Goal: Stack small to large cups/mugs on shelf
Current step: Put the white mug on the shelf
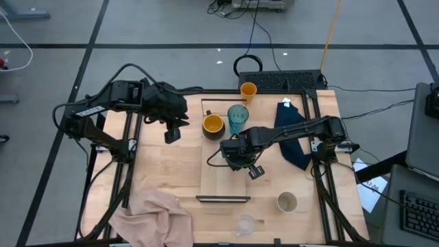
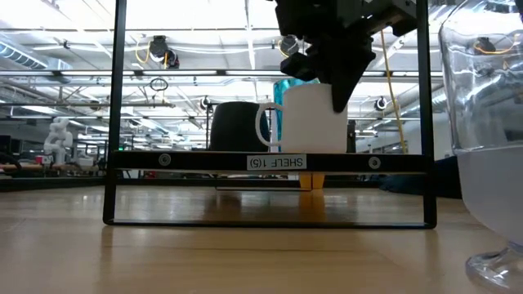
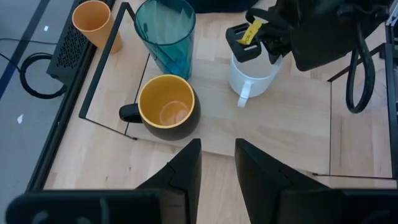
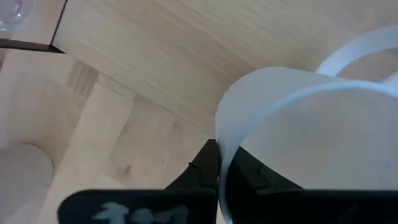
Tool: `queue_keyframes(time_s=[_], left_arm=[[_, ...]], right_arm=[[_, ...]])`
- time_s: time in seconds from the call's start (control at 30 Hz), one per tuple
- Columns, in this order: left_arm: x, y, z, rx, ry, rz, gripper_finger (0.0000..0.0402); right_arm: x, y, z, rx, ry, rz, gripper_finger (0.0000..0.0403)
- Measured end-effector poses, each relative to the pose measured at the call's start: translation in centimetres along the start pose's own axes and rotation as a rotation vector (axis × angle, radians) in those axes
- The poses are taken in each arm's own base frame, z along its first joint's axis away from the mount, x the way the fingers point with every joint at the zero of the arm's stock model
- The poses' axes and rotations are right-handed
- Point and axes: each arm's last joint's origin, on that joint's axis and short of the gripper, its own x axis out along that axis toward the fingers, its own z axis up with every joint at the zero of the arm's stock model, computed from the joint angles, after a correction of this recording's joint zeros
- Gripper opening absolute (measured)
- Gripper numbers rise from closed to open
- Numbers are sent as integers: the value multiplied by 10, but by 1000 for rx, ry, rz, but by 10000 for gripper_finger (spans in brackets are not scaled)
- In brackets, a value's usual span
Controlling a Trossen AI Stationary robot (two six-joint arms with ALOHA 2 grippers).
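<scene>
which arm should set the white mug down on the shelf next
Right. The right gripper is already clamped on the white mug's rim, over the shelf beside the teal tumbler. The left gripper hangs open and empty off the shelf's left side.

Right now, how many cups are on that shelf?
3: the teal tumbler, the dark mug beside it, and the white mug, gripped by the right gripper. The other three stand off the shelf.
</scene>
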Motion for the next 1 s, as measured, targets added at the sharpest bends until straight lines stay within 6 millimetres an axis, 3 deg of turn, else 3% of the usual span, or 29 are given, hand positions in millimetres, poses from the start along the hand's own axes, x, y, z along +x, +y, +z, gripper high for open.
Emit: queue_keyframes(time_s=[0.6,1.0], left_arm=[[0,0,0,0,0,0,99],[0,0,0,-1,0,0,99]], right_arm=[[2,-2,0,-87,25,-42,0],[1,-3,2,-110,4,-54,50]])
